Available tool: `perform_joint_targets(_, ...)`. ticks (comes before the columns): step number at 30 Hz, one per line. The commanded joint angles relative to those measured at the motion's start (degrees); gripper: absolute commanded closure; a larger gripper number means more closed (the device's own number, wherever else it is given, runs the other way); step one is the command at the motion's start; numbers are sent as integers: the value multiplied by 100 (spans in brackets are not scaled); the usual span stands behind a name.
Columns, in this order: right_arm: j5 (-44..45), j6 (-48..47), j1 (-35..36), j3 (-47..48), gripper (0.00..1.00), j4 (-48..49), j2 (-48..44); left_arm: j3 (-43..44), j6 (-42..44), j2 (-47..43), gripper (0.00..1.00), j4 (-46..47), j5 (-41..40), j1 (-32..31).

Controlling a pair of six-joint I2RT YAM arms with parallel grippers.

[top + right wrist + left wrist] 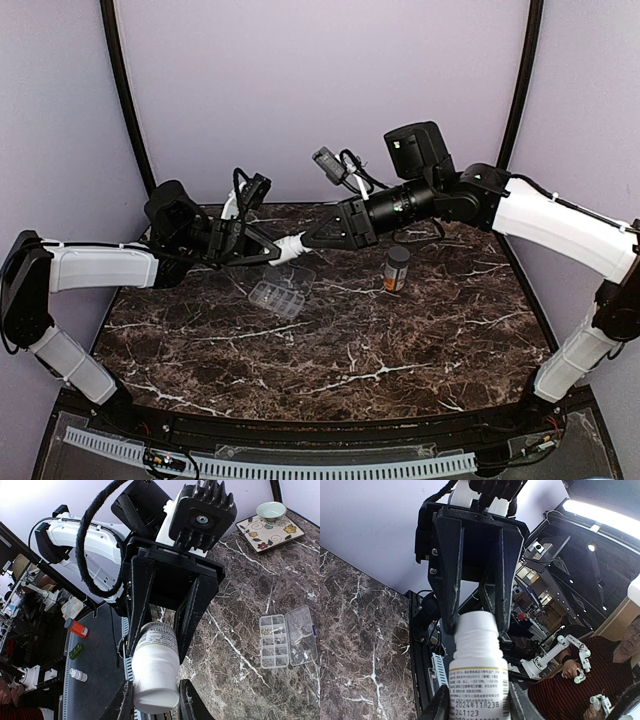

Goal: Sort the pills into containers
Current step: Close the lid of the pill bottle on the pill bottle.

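Clear-plastic organizer box (281, 292) laid open on the marble table (400, 350).
Rows of little compartments are seen beside its flat hinged lid (303, 635). Near it, off the table, a white pill bottle (477, 645) is clamped at its labelled body by the left gripper (479, 705) and at its cap end by the right gripper (156, 702).

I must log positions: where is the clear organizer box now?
In the top view, the clear organizer box lies open left of center, below the white bottle.

White bottle (479, 680), lower end beyond bottom edge
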Motion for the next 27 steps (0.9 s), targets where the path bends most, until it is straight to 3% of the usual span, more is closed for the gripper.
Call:
perform_joint_targets(1,-257,78,84,-95,95,243,-70,205,-28,-27,100,169,-221,-48)
perform_joint_targets(10,-269,109,97,-54,95,254,-56,278,144,-19,100,-51,-248,-48)
perform_joint_targets(17,-242,97,117,8,95,234,-16,483,757,-80,100,-941,-358,-103)
perform_joint_targets(27,-311,29,120,8,95,221,48,564,706,-20,100,-968,-344,-122)
